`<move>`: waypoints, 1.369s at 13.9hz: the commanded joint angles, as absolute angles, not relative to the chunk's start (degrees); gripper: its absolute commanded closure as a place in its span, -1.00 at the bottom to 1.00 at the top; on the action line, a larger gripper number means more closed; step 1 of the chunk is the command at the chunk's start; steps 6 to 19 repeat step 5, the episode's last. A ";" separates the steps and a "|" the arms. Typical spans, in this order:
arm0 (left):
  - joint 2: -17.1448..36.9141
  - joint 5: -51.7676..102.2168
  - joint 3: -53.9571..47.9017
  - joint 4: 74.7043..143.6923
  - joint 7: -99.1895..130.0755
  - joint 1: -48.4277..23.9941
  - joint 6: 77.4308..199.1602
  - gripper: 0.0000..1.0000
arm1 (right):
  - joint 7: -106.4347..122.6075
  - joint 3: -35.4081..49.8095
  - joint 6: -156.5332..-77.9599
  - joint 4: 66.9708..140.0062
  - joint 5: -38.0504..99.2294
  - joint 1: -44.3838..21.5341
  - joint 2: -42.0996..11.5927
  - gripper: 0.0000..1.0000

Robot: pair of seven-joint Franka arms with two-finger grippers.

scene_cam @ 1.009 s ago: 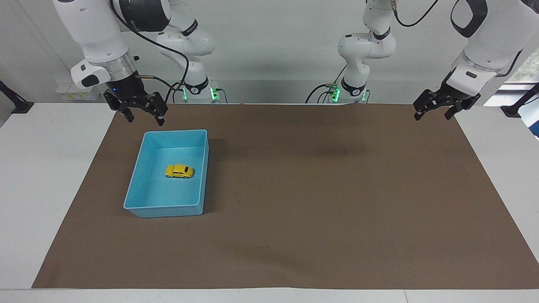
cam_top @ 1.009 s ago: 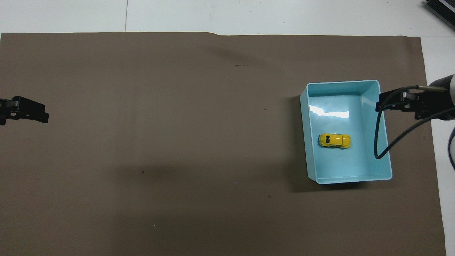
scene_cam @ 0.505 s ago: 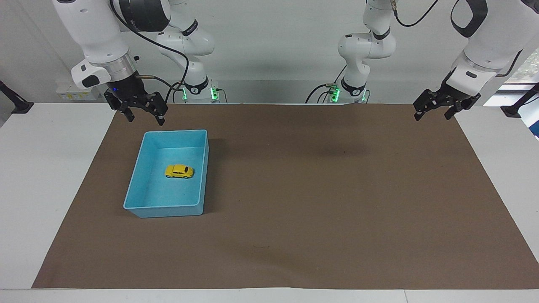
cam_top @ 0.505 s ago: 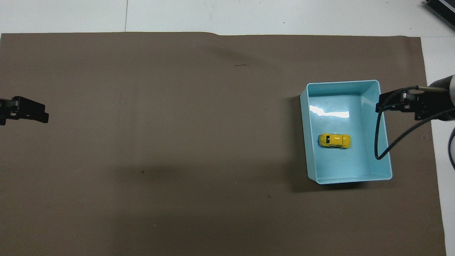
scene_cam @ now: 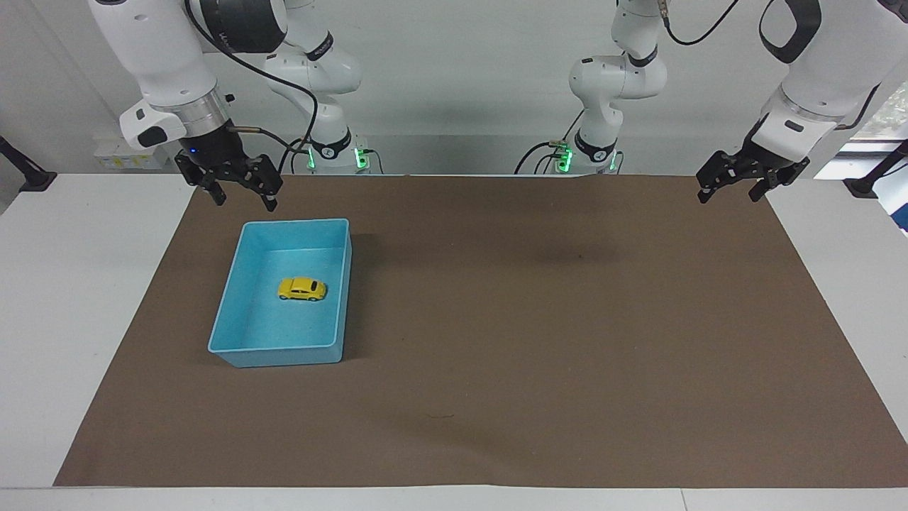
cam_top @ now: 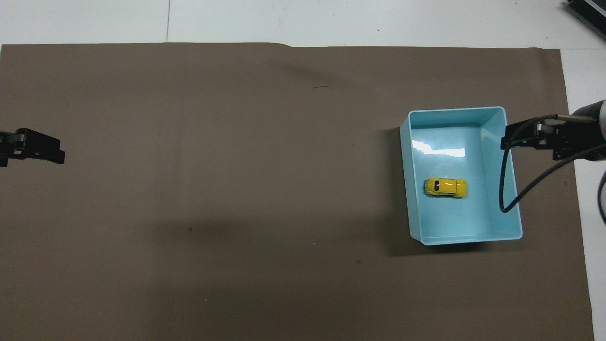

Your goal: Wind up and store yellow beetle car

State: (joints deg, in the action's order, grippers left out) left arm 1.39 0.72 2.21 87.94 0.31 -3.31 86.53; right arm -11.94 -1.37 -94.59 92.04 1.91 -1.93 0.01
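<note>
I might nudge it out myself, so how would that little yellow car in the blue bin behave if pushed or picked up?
The yellow beetle car sits on its wheels, so it probably rolls lengthwise. It is tiny beside the blue bin, likely light. Its rounded, glossy body may slip in a pinch.

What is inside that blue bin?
Only the yellow beetle car, standing on its wheels near the middle of the blue bin. The floor directly beneath the car is covered.

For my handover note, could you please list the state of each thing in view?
yellow beetle car: upright on its wheels in the bin, untouched.
blue bin: open-topped, on the mat.
right gripper: open, empty, raised near the bin.
left gripper: open, empty, waiting.
</note>
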 commanded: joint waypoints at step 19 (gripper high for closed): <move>0.35 -0.26 1.93 88.42 0.35 -2.99 85.61 -1.00 | -11.69 -1.32 -92.82 91.14 2.90 -1.49 -0.26 -1.00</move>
